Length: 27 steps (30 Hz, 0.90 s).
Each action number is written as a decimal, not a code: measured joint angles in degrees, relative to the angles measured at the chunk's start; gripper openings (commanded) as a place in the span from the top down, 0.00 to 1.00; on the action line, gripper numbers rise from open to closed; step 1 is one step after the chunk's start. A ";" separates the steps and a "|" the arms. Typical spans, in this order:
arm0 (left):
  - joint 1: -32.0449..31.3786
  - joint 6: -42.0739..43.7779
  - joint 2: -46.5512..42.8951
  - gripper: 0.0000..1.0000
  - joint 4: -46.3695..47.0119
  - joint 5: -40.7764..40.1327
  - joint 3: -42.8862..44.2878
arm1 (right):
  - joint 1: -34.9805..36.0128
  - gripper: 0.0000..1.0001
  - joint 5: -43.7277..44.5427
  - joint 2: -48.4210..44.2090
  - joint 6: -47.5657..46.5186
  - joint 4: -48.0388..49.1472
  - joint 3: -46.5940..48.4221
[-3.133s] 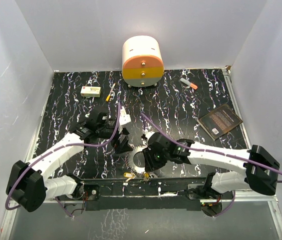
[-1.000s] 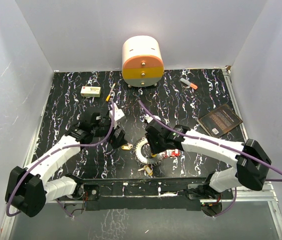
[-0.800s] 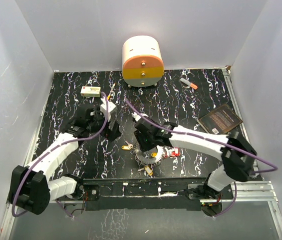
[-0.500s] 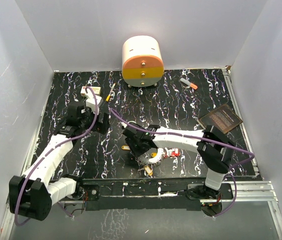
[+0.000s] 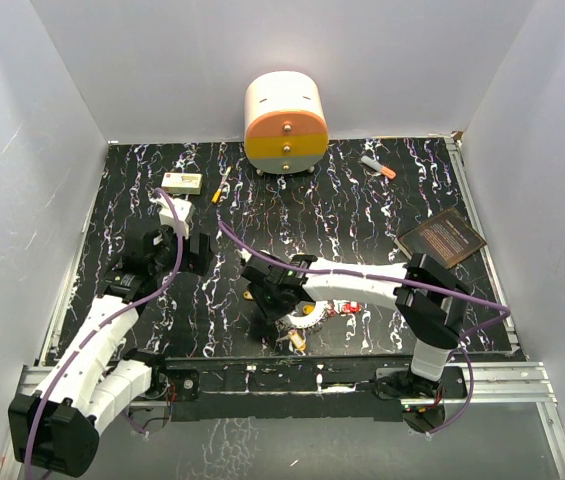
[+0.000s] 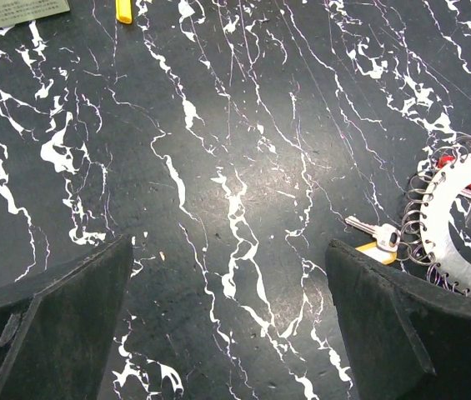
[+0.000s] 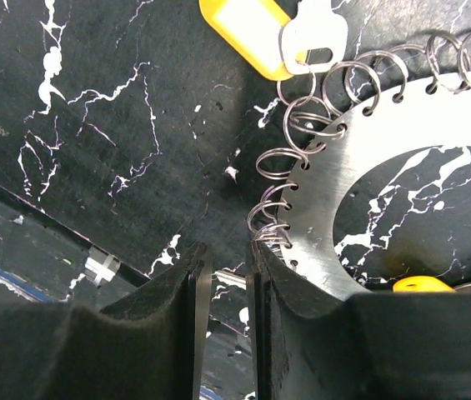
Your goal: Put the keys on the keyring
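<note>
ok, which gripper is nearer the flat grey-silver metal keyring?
Right. The right gripper sits at the rim of the keyring, fingertips beside its wire loops; the left gripper hangs well off to its left.

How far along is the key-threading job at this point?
Done: nothing certain; a yellow-headed key touches the coiled rim of the keyring, threading unclear. In hand: the right end effector, jaws nearly together, sits at that rim; the left end effector hangs open. Left: the red key beside the ring, attachment unclear.
</note>
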 measured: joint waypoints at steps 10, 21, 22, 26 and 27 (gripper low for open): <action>0.00 0.07 -0.42 0.03 0.44 0.72 -0.44 | 0.31 0.72 0.17 0.00 3.56 -0.17 -1.55; 0.00 -0.13 -0.76 0.04 1.16 1.16 -1.92 | 0.31 0.68 1.95 0.07 5.49 -0.04 -3.72; 0.00 -0.17 -0.76 0.04 1.25 1.20 -1.92 | 0.31 0.68 1.95 0.17 5.51 0.17 -3.72; 0.00 -0.20 -0.76 0.04 1.29 1.51 -1.92 | 0.31 0.68 1.73 1.07 5.90 1.36 -3.72; 0.00 -0.22 -0.76 0.04 1.29 1.55 -1.92 | 0.31 0.67 1.70 1.20 5.97 1.42 -3.65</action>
